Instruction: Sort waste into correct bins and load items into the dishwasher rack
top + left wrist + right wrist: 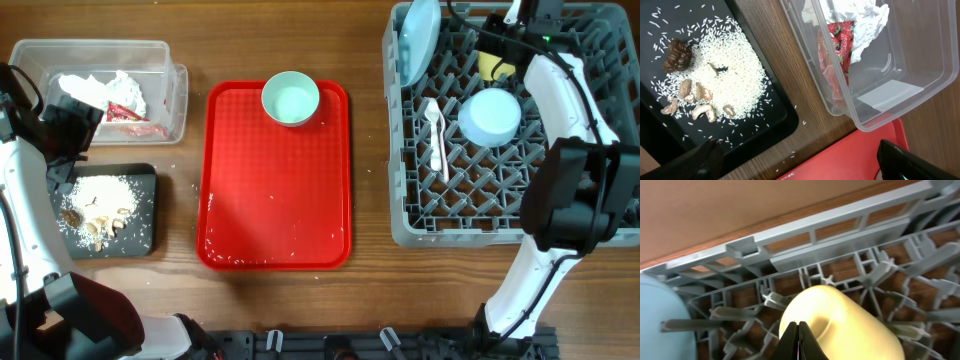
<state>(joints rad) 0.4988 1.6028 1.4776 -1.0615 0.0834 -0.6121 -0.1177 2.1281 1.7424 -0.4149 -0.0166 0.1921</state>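
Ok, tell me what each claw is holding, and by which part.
Left claw: open, nothing held. Right claw: shut against the yellow cup's end; a grip cannot be told.

**Rack filling up**

The grey rack (400, 215) is holding an upright blue plate (418, 40), a blue bowl (490, 117), a yellow cup (492, 67) and a white spoon (437, 135). The pale green bowl (291, 98) is sitting on the red tray (275, 190). Napkins (100, 88) and a red wrapper (128, 112) are lying in the clear tub (178, 90), scraps (95, 205) on the black tray (140, 240).
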